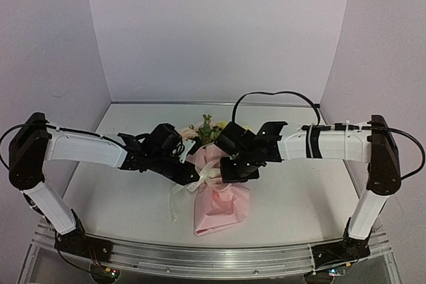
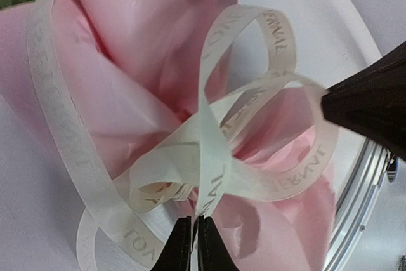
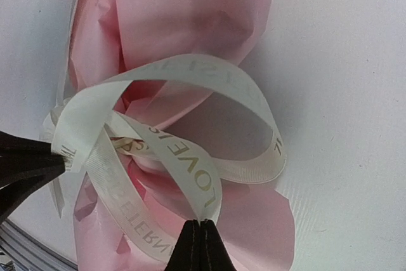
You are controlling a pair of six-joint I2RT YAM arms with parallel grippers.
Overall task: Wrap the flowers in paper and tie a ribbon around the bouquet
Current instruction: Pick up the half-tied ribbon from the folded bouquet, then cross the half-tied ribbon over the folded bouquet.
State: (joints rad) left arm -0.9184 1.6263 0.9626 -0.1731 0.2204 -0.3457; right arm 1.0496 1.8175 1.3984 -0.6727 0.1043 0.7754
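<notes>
Mid-table, between the two arms, the bouquet lies with the flowers poking out of the pink paper at the far end. Both wrists crowd over its pinched waist, where the ribbon loops around. The left gripper is clamped on one ribbon strand and the right gripper is pinched tight on another loop. A black cable arcs behind.

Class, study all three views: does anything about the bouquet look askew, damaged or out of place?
Nothing is spilled or torn. The ribbon round the pinch of the bouquet is slack: its loops stand loose and uneven, not a neat bow, and one tail trails over the table to its left.
</notes>
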